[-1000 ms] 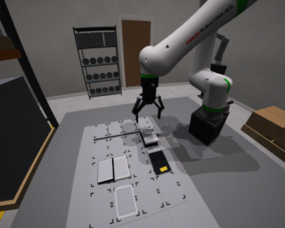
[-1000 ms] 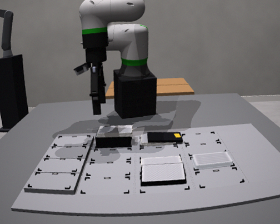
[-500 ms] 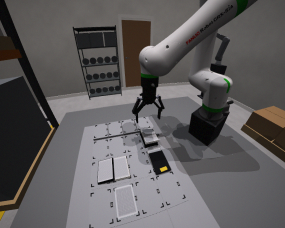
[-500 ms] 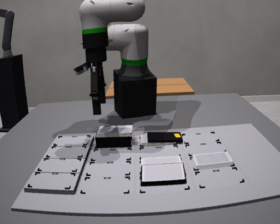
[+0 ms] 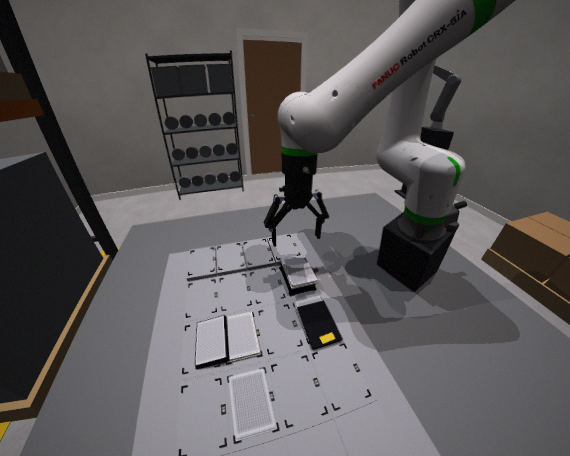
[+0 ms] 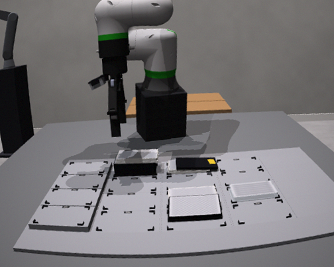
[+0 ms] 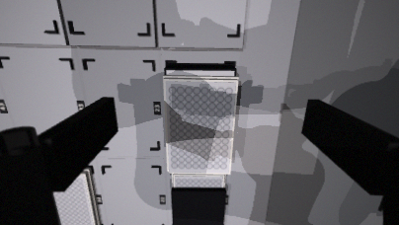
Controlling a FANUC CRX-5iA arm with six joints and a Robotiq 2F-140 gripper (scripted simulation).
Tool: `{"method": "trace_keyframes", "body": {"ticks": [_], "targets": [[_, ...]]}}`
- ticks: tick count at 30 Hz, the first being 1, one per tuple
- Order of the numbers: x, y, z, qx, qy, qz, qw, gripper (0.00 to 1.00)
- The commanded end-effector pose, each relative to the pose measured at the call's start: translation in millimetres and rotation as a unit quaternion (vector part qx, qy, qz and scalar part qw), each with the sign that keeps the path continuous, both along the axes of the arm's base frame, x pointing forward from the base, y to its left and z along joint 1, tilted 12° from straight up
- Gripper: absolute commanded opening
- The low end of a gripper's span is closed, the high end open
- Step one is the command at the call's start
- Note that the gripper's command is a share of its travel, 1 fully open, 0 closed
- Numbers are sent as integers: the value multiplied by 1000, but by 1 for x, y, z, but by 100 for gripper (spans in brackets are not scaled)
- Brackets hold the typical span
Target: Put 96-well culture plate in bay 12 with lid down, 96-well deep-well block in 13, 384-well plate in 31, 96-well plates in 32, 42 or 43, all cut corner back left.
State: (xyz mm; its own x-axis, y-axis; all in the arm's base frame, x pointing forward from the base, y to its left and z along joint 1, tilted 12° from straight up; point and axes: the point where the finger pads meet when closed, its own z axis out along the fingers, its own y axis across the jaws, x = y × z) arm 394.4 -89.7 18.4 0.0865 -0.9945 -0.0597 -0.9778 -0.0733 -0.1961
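My gripper (image 5: 296, 236) (image 6: 119, 128) (image 7: 210, 115) is open and empty, high above bay 13, its fingers either side of the stack there. A clear plate-shaped piece (image 5: 299, 270) (image 6: 137, 155) (image 7: 199, 128) lies shifted towards column 2 on the black deep-well block (image 6: 135, 168). I cannot tell if it is plate or lid. In bay 12 a black plate (image 5: 318, 322) (image 6: 195, 162) (image 7: 199, 209) with a yellow label lies on a clear plate (image 6: 171, 167) (image 7: 199, 181). A black-bodied plate (image 5: 211, 341) (image 6: 194, 206) in bay 42 looks tilted against the white plate (image 5: 243, 335) (image 6: 192, 191) in bay 32.
A fine-grid clear plate (image 5: 252, 402) (image 6: 253, 189) lies in bay 31. The raised column 4 strip (image 6: 58, 225) (image 7: 111, 39) stands beside column 3. The arm's black pedestal (image 5: 415, 255) (image 6: 163, 115) stands beyond row 1. Shadows fall across the stacks.
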Motion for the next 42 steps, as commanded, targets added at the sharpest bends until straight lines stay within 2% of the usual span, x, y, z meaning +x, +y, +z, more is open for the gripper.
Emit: {"method": "trace_keyframes", "body": {"ticks": [1, 42], "targets": [[6, 10, 2, 0, -1, 0, 1000, 100], [70, 132, 24, 0, -1, 0, 1000, 100]]}}
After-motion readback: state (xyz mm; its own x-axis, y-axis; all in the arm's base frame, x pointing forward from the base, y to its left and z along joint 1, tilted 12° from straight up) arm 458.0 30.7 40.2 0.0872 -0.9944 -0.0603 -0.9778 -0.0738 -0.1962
